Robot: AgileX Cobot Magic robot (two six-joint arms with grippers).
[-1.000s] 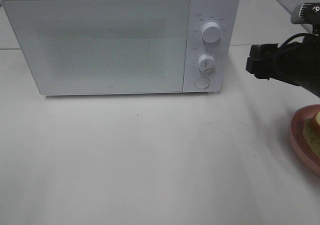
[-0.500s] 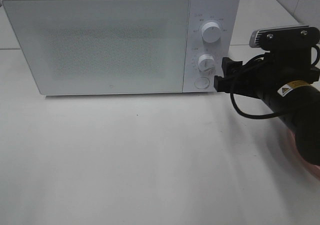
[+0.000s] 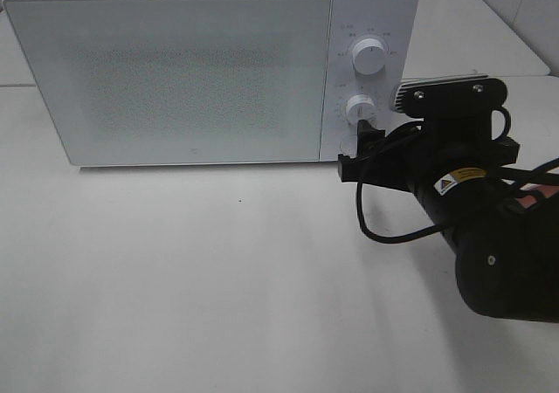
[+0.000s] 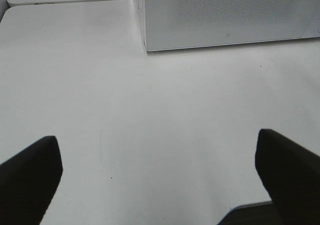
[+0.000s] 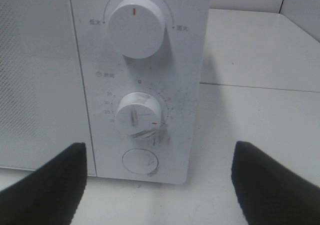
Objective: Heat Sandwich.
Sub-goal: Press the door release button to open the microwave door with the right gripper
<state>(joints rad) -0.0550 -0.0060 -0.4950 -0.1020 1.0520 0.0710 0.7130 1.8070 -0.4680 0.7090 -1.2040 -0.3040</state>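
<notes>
The white table [image 3: 175, 279] carried the white microwave [image 3: 175, 70], its door closed. Before the microwave's control panel the right gripper [image 5: 160, 182] hung with jaws spread and empty, facing the round button [image 5: 140, 161]. The left gripper [image 4: 160, 185] gaped empty before the microwave's front corner away from the dials. The sandwich was out of sight, so its place could not be told.

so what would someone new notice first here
The big white microwave at the back of the table, door shut, fills much of the high view. Close in front of its control panel is the black right gripper. Its fingers are spread open and empty, pointing at the round button below the timer knob.
</notes>
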